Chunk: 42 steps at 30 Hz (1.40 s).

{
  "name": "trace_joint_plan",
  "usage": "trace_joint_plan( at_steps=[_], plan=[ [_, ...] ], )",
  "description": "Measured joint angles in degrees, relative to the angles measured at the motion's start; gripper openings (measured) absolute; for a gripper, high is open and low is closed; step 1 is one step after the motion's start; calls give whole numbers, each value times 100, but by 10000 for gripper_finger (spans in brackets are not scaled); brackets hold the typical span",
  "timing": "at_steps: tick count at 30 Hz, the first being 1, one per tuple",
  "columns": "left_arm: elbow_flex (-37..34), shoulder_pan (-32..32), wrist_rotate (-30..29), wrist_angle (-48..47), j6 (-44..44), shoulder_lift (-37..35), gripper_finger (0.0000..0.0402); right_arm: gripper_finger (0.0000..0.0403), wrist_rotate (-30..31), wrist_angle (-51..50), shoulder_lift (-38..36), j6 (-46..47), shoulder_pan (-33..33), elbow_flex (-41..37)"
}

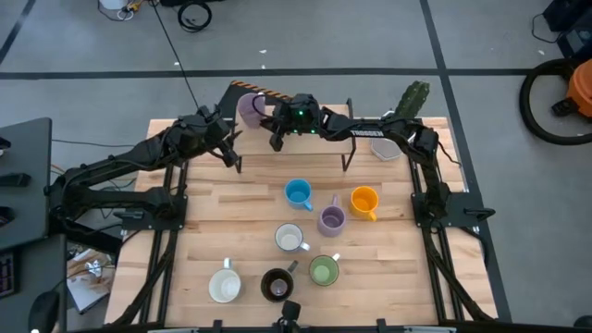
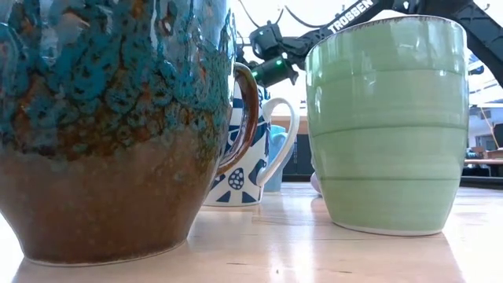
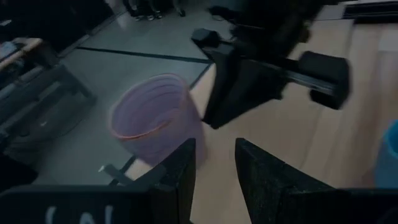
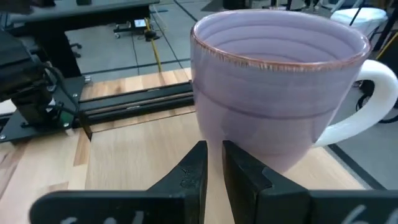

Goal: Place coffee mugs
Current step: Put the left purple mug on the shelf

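Tipping risk: the lilac glazed ceramic mug with a white handle (image 4: pixel 273 93) stands close to the far edge of the light wooden table (image 1: pixel 250 185), at about 11 o'clock in the high view. A push low on its wall could slide it over that edge or topple it.
Likely cause: the right gripper (image 4: pixel 214 148) is pointed at the mug with its fingers pressed almost together, so the mug would be shoved rather than gripped if the arm is driven forward.
Collision risk: both arms are crowded around the same mug, so a sideways move could knock one against the other.
Right gripper: nearly closed, nothing pinched. Contact with the mug cannot be told.
Left gripper (image 3: pixel 214 146): fingers spread partway, nothing held, set just at 7 o'clock of the mug.
Other mugs: a cluster is grouped near the table's centre and toward 6 o'clock, well apart from both grippers.
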Motion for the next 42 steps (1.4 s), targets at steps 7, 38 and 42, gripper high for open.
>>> trace_joint_plan(
  at_steps=[7, 38, 42],
  plan=[
    [-1, -9, 1165, -234, 267, 342, 118, 55, -293, -909, -318, -65, -62, -7],
    [-2, 153, -378, 1521, 978, 2377, 118, 54, 1550, -2225, -2946, -927, -114, -1680],
    [0, 203, -415, 1632, 1003, 2376, 118, 54, 1525, -2140, -2942, -920, -102, -1772]
  ],
)
